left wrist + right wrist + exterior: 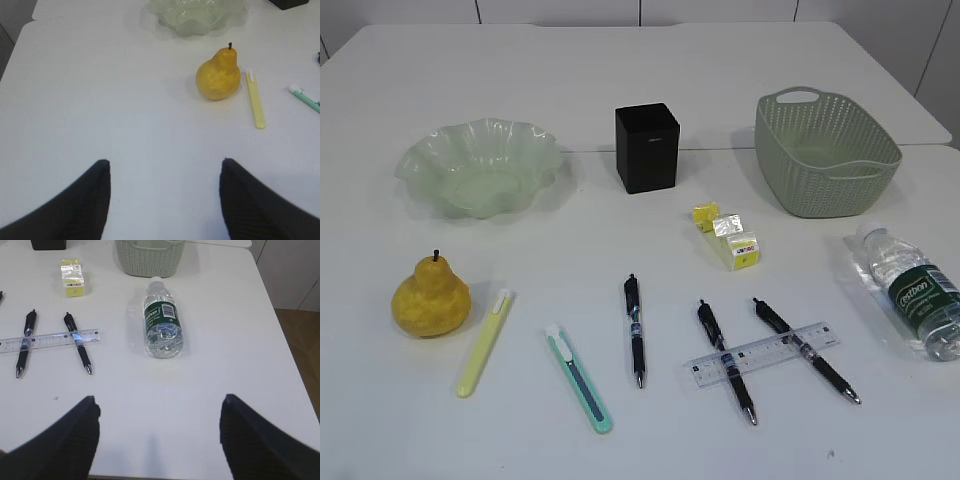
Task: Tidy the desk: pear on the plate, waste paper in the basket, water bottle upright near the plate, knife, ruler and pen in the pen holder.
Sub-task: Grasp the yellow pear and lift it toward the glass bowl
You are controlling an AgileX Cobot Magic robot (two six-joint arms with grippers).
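**Desk untouched, both my grippers empty**

Desk [620, 60], a large plain white tabletop, holds everything loose. The yellow-brown speckled pear [430, 297] stands upright at the near left, apart from the pale green ruffled glass plate [480, 166] further back. My left gripper [162, 200] hangs released over bare table, with the pear ahead and to the right. My right gripper [157, 440] is also spread wide and holds nothing. The clear plastic water bottle with a dark green label [161, 320] lies on its side ahead, cap towards the sage-green woven basket [825, 150].

Risks, as I judge them: the round pear may roll or slip if I pinch it off-centre. The bottle could roll away. The clear plastic ruler [763, 352] lies across two black pens [725, 360], so lifting either may drag the rest.
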